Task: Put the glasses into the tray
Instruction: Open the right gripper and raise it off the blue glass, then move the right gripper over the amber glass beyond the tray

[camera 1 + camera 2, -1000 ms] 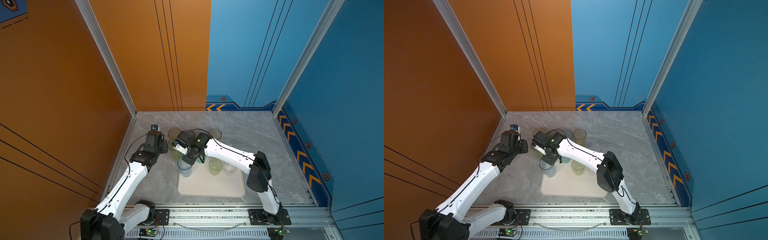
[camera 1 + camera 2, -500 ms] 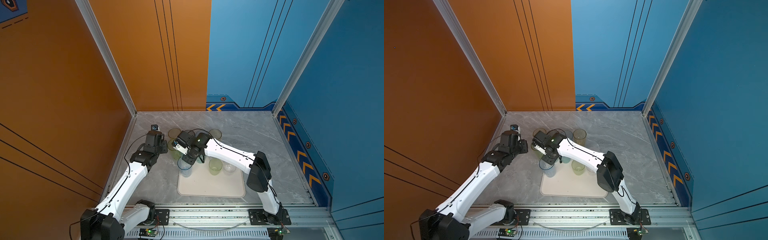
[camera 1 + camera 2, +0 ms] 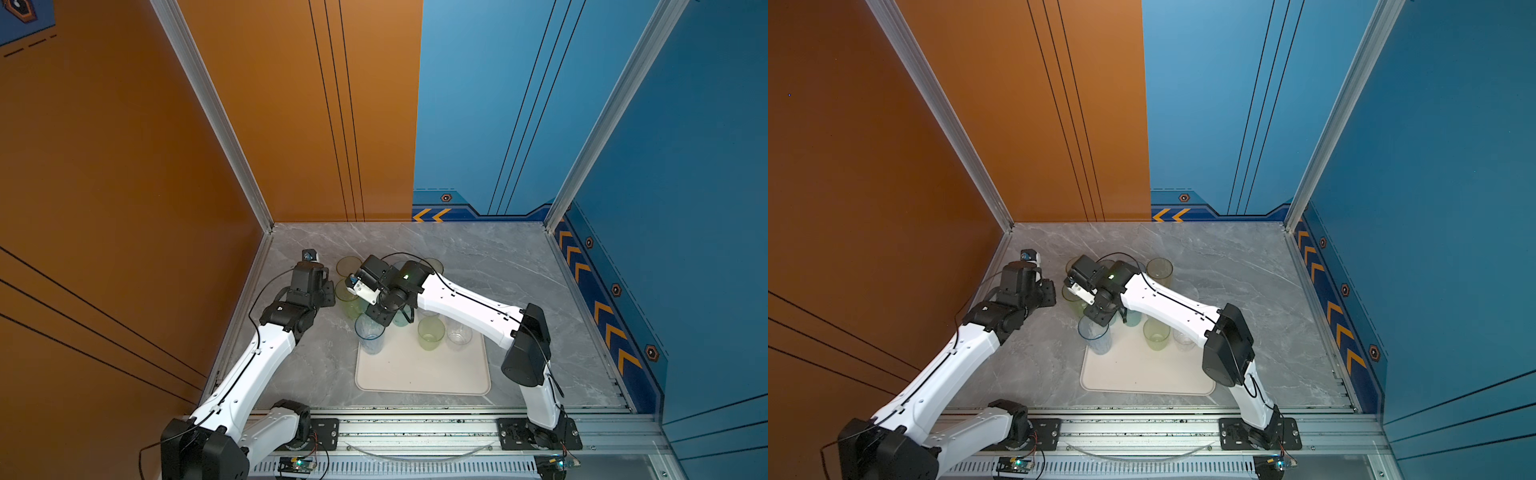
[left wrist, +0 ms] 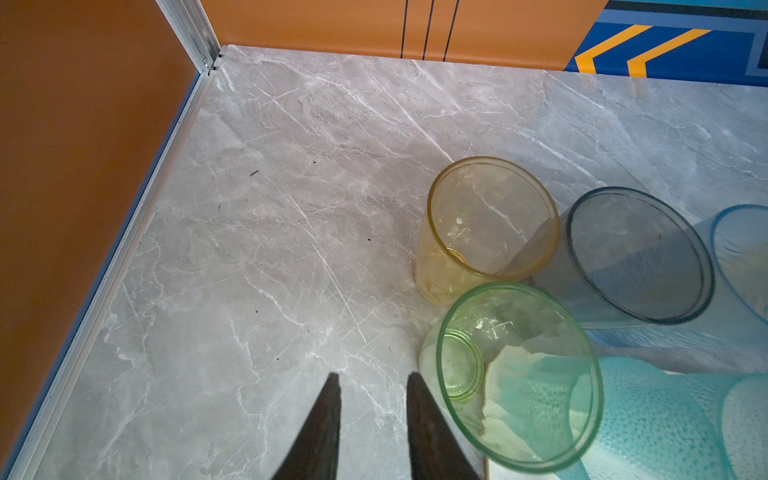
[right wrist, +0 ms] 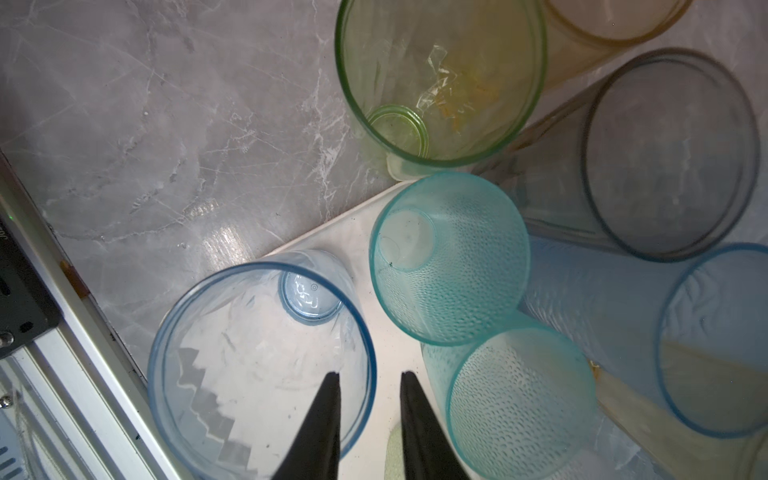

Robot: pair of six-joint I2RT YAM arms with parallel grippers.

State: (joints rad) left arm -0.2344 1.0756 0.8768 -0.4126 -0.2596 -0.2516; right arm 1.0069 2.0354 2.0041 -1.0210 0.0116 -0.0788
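A blue tumbler [image 3: 370, 336], a pale green tumbler [image 3: 431, 333] and a clear tumbler [image 3: 459, 332] stood on the cream tray [image 3: 419, 376] — along its far edge.

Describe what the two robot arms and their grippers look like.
Both the left arm and right arm have white, boxy link covers with black joint housings. A thin black cable loops along each. A small green light glows near the right wrist. The left gripper and right gripper each show two dark, flat fingers tapering to narrow tips.
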